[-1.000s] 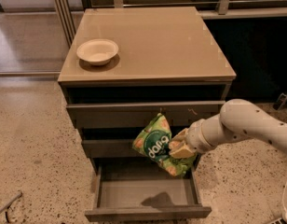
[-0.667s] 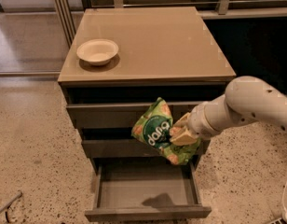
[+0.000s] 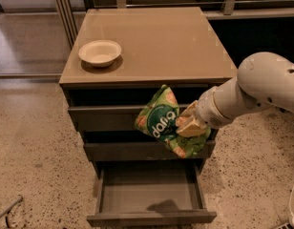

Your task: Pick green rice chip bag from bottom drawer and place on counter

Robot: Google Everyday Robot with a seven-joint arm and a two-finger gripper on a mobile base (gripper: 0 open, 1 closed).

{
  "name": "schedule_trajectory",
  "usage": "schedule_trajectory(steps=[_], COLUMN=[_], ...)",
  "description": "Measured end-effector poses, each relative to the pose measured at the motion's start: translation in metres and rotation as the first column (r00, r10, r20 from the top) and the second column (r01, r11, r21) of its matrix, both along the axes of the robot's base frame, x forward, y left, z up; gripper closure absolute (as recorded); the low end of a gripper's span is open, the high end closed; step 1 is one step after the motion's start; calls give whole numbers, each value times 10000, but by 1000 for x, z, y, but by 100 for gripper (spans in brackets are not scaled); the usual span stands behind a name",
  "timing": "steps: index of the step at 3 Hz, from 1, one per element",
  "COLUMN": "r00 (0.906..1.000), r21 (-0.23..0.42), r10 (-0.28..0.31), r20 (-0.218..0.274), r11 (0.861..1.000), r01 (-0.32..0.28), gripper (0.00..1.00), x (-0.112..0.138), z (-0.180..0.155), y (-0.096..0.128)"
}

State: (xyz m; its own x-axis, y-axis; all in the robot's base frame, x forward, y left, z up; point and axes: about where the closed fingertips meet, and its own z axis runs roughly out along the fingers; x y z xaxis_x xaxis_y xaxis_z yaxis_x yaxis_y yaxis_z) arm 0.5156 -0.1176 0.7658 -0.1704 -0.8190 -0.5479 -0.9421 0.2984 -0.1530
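Note:
My gripper (image 3: pixel 189 124) is shut on the green rice chip bag (image 3: pixel 162 119), a crinkly green pouch with a dark circle and white "dang" lettering. I hold it in the air in front of the two upper drawer fronts, just below the counter's front edge. The white arm (image 3: pixel 261 87) reaches in from the right. The bottom drawer (image 3: pixel 149 192) is pulled open below the bag and its grey floor is bare, with a dark patch near the front. The tan counter (image 3: pixel 156 37) lies above and behind the bag.
A white bowl (image 3: pixel 100 52) sits on the counter's left side. The middle drawer front (image 3: pixel 132 150) and upper drawer front (image 3: pixel 101 116) are shut. Speckled floor surrounds the cabinet. A railing runs along the back wall.
My gripper has lifted the bag upward from just above the open bottom drawer to the height of the upper drawer fronts. The arm has risen with it.

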Motion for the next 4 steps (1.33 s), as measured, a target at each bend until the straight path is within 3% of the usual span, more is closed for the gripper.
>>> schedule_trajectory(steps=[1,2,4], r00=[10000,9987,9983], r21=[-51,-195,-315], r10=[-61,-169,-286], r20=[53,489,507], r11=[10000,9996,9990], r01=[61,179,302], gripper=[100,100,100], x=[3,14,18], z=[36,109,109], y=[-4,-15,-13])
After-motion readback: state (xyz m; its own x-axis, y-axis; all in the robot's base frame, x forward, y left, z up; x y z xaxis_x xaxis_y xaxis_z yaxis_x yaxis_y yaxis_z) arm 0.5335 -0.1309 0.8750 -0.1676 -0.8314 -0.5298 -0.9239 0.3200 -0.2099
